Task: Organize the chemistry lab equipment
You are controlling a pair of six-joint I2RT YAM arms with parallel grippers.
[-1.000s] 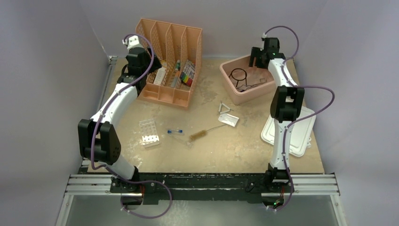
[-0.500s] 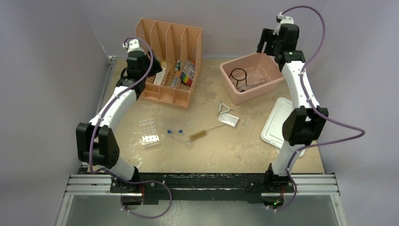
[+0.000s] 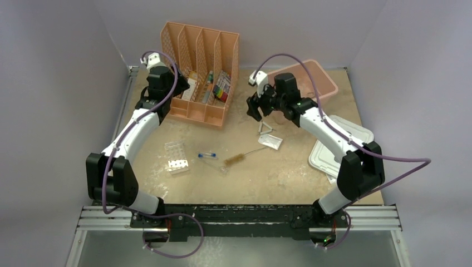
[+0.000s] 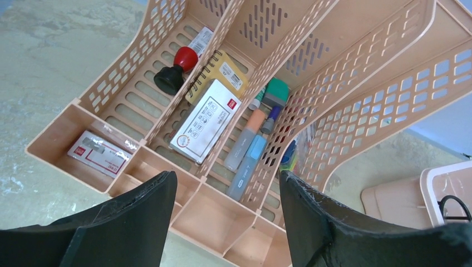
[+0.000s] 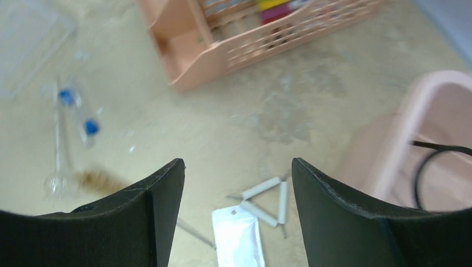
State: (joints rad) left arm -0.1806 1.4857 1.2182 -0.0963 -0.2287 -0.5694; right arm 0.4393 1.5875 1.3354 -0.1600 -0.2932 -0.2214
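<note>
**Top view:** The left gripper [image 3: 177, 84] hangs at the upper left, over the near end of the organizer [image 3: 201, 53]. The right gripper [image 3: 256, 107] sits at upper centre, just above the triangle [image 3: 266, 128] and a white packet [image 3: 271, 142]. The rack [image 3: 175, 157], 2 tubes [image 3: 207, 156] and the brush [image 3: 236, 160] lie loose mid-frame, not yet sorted. The tub [image 3: 328, 83] is at the upper right, with its lid [image 3: 359, 134] set aside below it so the tub is open for loading.

**Left wrist:** The left gripper [image 4: 225, 181] has its jaws apart with nothing between them. It looks down into the organizer [image 4: 334, 111], whose slots hold only stationery, so this arm seems parked.

**Right wrist:** The right gripper [image 5: 236, 167] also has its jaws spread and empty. The triangle [image 5: 268, 199] is at lower centre, touching the packet [image 5: 239, 236]. That framing suggests a pick is being lined up (blur hides detail). The tubes [image 5: 75, 111] and brush [image 5: 100, 181] sit at the left. At the right edge, 1 black ring [image 5: 439, 167] lies inside the tub [image 5: 398, 139], the likely place for the triangle.
</note>
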